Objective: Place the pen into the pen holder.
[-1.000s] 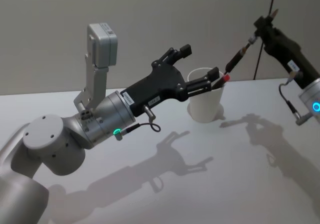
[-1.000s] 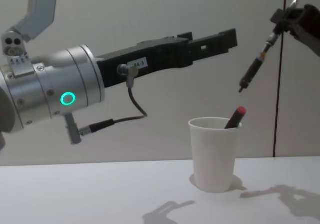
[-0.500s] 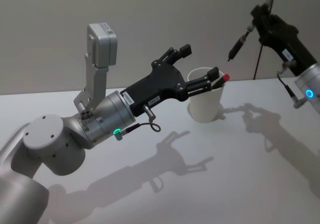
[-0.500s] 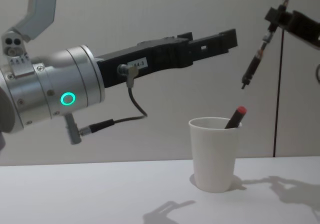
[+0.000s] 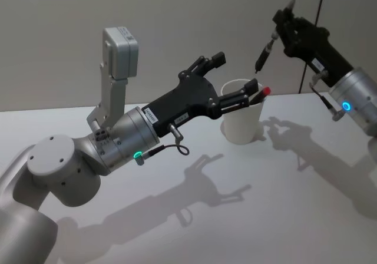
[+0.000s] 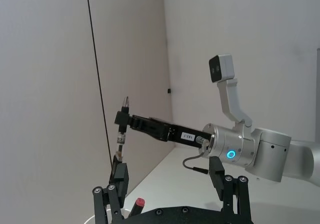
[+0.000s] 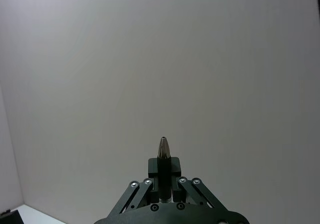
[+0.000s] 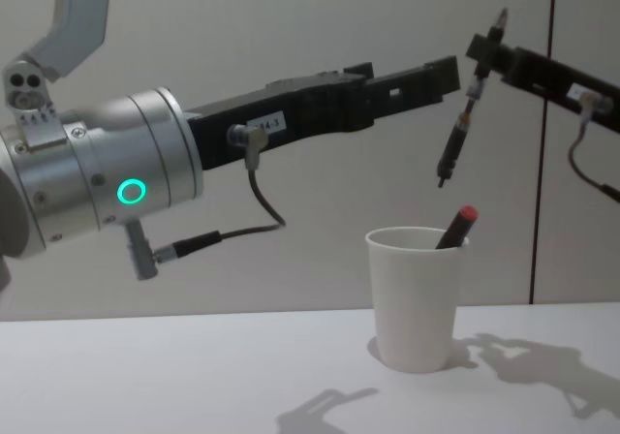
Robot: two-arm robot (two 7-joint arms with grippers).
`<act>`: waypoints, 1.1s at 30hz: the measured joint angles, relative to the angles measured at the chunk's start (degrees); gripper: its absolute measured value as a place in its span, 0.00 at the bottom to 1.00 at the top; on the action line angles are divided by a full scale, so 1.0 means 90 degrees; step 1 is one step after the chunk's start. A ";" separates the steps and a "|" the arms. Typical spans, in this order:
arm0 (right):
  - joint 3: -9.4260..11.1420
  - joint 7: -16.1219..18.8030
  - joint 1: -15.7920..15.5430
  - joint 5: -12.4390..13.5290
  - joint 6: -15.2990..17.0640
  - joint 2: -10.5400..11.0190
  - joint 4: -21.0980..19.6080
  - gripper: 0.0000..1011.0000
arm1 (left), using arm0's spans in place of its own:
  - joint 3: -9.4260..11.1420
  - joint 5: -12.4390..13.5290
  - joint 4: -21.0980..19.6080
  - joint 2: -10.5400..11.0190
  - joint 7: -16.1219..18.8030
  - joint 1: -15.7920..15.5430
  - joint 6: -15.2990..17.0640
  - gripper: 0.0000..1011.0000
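The pen holder, a white paper cup, stands on the white table. A red-capped pen leans inside it. My right gripper is shut on the upper end of a dark pen. That pen hangs tip up, slightly tilted, above the cup's mouth and clear of the rim. My left gripper is open and holds nothing. It hovers higher than the cup's rim, reaching in from the left.
The white table carries only the cup and the arms' shadows. A plain wall stands close behind, with a dark vertical line to the cup's right.
My right gripper has carried the dark pen leftward toward the cup, and the pen's lower end now hangs over the cup's mouth. The left arm has not moved.
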 joint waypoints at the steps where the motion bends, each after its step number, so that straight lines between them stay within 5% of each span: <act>1: -0.0021 0.0041 0.0052 -0.0099 -0.0033 -0.0025 0.0089 0.12 | 0.0000 0.0000 0.0000 0.0000 0.0000 0.0000 0.0000 0.99; 19: -0.0270 -0.0028 0.0411 -0.1515 -0.0958 -0.0232 0.0787 0.12 | 0.0000 0.0000 0.0000 0.0000 0.0000 0.0000 0.0000 0.99; 33: -0.0398 0.0015 0.0456 -0.1853 -0.1263 -0.0311 0.0974 0.12 | 0.0000 0.0001 0.0000 0.0000 0.0000 0.0000 0.0000 0.99</act>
